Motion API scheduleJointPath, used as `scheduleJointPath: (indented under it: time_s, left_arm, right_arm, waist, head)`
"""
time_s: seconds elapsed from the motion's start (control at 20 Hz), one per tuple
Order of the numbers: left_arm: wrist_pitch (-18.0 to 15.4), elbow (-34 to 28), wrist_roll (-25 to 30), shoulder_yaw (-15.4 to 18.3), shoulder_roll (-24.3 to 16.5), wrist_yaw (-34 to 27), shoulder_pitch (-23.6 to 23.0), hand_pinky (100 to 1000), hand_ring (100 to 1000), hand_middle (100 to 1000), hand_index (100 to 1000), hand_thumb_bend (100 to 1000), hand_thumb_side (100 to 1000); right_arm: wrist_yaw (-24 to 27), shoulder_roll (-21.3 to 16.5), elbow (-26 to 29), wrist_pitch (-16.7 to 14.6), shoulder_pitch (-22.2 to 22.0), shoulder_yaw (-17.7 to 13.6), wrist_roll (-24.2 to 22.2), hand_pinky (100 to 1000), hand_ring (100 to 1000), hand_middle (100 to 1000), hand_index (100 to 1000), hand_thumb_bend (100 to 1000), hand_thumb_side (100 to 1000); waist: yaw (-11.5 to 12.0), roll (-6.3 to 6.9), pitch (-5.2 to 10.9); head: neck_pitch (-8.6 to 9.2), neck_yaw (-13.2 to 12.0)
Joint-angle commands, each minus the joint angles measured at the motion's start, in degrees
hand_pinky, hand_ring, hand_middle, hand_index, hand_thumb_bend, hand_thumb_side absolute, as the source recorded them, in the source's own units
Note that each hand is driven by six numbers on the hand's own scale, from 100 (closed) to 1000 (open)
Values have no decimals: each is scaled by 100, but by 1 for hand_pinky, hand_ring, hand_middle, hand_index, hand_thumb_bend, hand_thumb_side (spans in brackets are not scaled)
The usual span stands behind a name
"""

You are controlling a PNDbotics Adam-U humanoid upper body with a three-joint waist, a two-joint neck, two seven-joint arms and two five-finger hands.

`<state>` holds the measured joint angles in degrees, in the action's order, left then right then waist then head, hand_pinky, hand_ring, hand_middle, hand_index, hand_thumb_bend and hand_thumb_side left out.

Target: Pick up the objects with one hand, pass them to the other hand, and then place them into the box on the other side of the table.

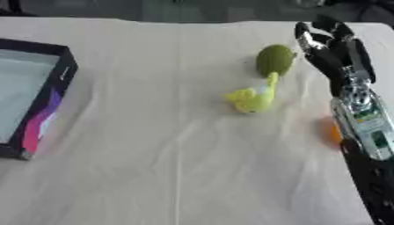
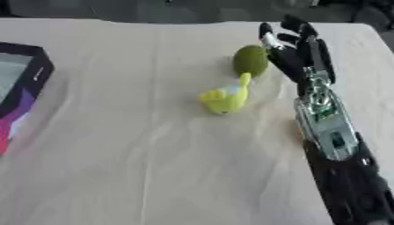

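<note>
Desk under a cream cloth carries two things mid-right: one green ball and one yellow toy, touching. One box sits at the left edge. Right hand hovers just beside the ball, fingers bent and apart. Something orange peeks from under the forearm.

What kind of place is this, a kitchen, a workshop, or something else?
Probably a robot test bench or lab, not a kitchen. A cloth-covered table holds a green fruit-like object, a small yellow toy and an open box, with the right robot hand reaching in.
</note>
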<state>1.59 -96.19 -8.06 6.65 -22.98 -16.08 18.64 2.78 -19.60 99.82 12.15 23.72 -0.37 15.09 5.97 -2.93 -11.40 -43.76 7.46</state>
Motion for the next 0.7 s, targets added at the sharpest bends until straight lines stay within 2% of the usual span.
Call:
scheduleJointPath:
  time_s: [0.05, 0.2, 0.45, 0.7]
  left_arm:
    - [-8, -117, -24, 21, -222, -8, 50, 839, 749, 755, 797, 668, 571]
    - [-8, -110, -26, 22, -259, -2, 14, 839, 749, 755, 796, 669, 571]
    - [-5, -93, -28, 32, -365, 35, -75, 838, 748, 754, 795, 670, 571]
    - [4, -72, -10, 17, -449, 78, -152, 837, 748, 754, 795, 671, 572]
  right_arm:
    - [-8, -470, -102, 146, 343, 47, -165, 844, 844, 840, 886, 329, 403]
    - [-203, -917, -339, 358, 706, 118, -583, 850, 856, 854, 900, 345, 426]
    - [-628, -2059, -652, 688, 1172, 313, -1743, 863, 870, 865, 903, 430, 428]
    - [-510, -3211, -715, 879, 1226, 676, -2710, 868, 878, 869, 902, 487, 436]
  waist:
    - [-3, -65, 146]
    - [-2, -84, 178]
    - [-61, -167, 242]
    - [-112, -261, 282]
  head:
    - [-20, 18]
    - [-30, 34]
    - [-36, -43]
    - [-36, -66]
